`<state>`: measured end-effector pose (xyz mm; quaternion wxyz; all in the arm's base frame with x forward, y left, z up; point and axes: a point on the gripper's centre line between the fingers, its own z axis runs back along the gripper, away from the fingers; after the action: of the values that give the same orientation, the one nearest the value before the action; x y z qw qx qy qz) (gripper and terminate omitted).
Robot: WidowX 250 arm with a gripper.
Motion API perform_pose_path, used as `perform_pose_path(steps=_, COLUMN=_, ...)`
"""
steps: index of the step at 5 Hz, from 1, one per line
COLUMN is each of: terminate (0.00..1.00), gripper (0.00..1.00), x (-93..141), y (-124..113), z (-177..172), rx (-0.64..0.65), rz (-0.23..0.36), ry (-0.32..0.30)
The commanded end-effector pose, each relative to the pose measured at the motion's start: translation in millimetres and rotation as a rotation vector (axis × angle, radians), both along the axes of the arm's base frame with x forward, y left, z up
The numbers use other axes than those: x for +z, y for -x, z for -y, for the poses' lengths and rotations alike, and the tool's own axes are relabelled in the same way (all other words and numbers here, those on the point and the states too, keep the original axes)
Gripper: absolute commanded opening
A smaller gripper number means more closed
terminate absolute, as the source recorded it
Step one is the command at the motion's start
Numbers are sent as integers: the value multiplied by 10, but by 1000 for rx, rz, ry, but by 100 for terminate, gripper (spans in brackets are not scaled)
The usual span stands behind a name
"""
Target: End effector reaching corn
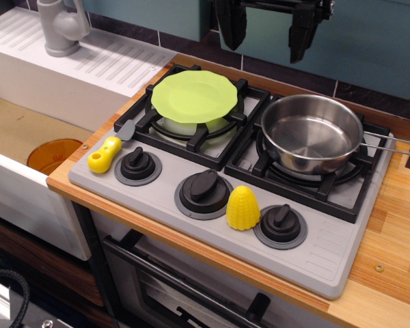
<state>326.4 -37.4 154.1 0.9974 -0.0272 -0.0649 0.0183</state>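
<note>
The corn [242, 208] is a small ribbed yellow cone standing upright on the grey stove front panel, between the middle knob [203, 190] and the right knob [281, 223]. The black gripper [268, 37] hangs at the top of the view, high above the back of the stove. Its two fingers point down and stand well apart, with nothing between them. It is far behind and above the corn. Its wrist is cut off by the top edge.
A green plate [191, 96] lies on the left burner. A steel pan [313, 131] sits on the right burner, its handle pointing right. A yellow-handled utensil [106, 154] lies by the left knob [137, 165]. A sink with an orange bowl [51, 154] and faucet [60, 27] is at left.
</note>
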Motion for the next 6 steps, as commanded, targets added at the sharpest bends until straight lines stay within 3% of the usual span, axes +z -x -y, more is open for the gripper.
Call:
perform_pose_path(steps=1, terminate=0, gripper=100, x=0, y=0, z=0, rx=0, rz=0, ry=0)
perform_pose_path(steps=6, terminate=0, gripper=100, x=-391, y=389, z=190, rx=-21, rz=91, ry=-13)
